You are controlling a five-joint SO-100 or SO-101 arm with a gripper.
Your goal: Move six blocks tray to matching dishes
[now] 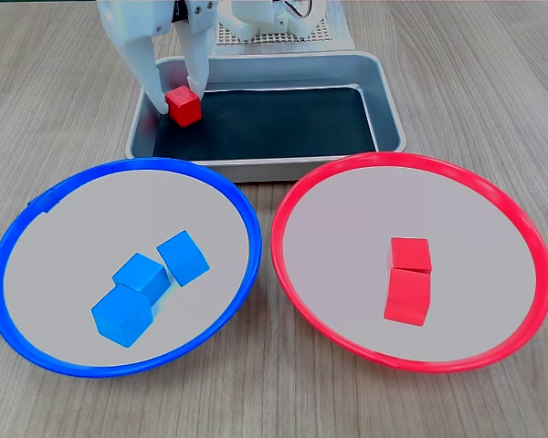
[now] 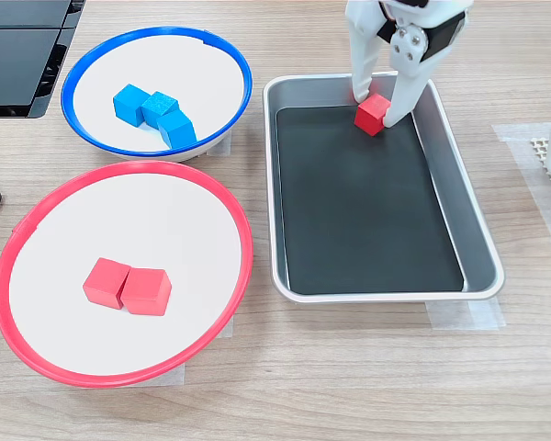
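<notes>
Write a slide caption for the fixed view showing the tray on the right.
Gripper closes on the last red block in the tray; five blocks already sit sorted in their dishes.

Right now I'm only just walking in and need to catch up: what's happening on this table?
The arm's end effector is closed around the last red block in the tray. Three blue blocks already lie in the blue-rimmed dish, and two red blocks sit touching in the red-rimmed dish.
</notes>
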